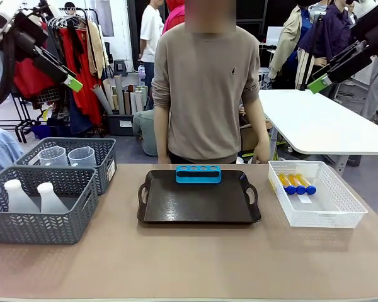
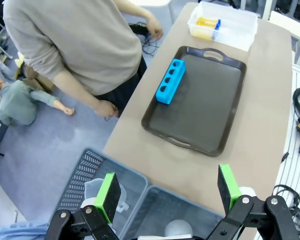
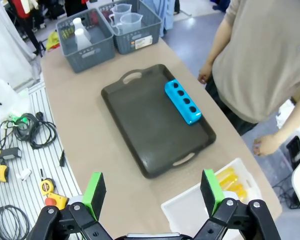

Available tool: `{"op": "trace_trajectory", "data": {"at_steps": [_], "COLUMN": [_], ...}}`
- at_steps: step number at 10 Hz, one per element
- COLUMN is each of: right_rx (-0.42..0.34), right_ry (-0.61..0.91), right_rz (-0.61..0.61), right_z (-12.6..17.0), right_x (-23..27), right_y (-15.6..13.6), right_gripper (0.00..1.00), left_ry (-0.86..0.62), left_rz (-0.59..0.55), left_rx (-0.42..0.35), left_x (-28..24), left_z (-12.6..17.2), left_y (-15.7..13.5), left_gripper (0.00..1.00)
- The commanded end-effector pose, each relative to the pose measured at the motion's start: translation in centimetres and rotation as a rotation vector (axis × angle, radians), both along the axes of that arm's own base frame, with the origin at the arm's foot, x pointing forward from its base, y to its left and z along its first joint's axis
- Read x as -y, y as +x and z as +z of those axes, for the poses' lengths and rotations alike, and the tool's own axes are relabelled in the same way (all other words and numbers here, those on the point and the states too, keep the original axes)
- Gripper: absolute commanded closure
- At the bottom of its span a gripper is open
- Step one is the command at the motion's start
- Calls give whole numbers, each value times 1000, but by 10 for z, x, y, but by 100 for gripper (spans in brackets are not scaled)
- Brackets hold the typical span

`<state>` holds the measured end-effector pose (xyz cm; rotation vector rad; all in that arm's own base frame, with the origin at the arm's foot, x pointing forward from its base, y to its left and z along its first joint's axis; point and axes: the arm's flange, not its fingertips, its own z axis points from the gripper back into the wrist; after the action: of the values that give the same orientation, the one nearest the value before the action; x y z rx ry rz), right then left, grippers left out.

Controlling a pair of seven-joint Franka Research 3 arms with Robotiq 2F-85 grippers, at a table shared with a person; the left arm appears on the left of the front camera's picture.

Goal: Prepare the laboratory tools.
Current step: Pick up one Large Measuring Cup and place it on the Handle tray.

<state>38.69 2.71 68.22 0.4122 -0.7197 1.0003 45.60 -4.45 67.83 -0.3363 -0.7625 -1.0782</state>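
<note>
Overhead, we hold our left tool point(image 2: 168, 190) and right tool point(image 3: 152, 191) with fingers apart; the blue rack point(image 1: 198, 173) lies along the tray's point(image 1: 176, 211) far edge.

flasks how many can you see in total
2: left flask and right flask, standing side by side in the nearer grey basket on the robot's left. Its walls could hide others.

1. My left pincer point(image 2: 168, 189) and right pincer point(image 3: 153, 186) are black, with bright green pads point(image 2: 108, 194).
2. The rack point(image 1: 198, 174) is bright blue and the tray point(image 1: 176, 207) dark brown.
3. Just ahead of my right pincer, the tubes point(image 1: 296, 184) are yellow-orange with blue caps, and the mesh basket point(image 1: 340, 214) is white.
4. Below my left pincer, the grey baskets point(image 1: 31, 229) have a chevron pattern. The flasks point(image 1: 19, 196) are translucent white and the beakers point(image 1: 82, 156) clear.
5. The table point(image 1: 189, 264) is plain tan.
</note>
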Motion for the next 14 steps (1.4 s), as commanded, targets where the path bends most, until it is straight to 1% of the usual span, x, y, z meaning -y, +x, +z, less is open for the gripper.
{"op": "trace_trajectory", "data": {"at_steps": [1,10,11,12,13,14], "right_rx": [6,6,6,6,6,6], "right_ry": [13,13,13,13,13,13], "right_rz": [17,17,17,17,17,17], "right_z": [0,0,0,0,0,0], "right_x": [0,0,0,0,0,0], "right_y": [1,1,1,1,1,1], "right_gripper": [0,0,0,0,0,0], "left_ry": [-3,2,92,131,141,184], "left_rz": [-5,0,23,72,81,131], "left_rx": [-2,-1,-31,-73,-95,-102], "left_x": [-1,1,-6,-7,-8,-11], "left_z": [1,0,11,12,13,9], "left_y": [-1,0,10,18,26,37], "left_gripper": [0,0,0,0,0,0]}}
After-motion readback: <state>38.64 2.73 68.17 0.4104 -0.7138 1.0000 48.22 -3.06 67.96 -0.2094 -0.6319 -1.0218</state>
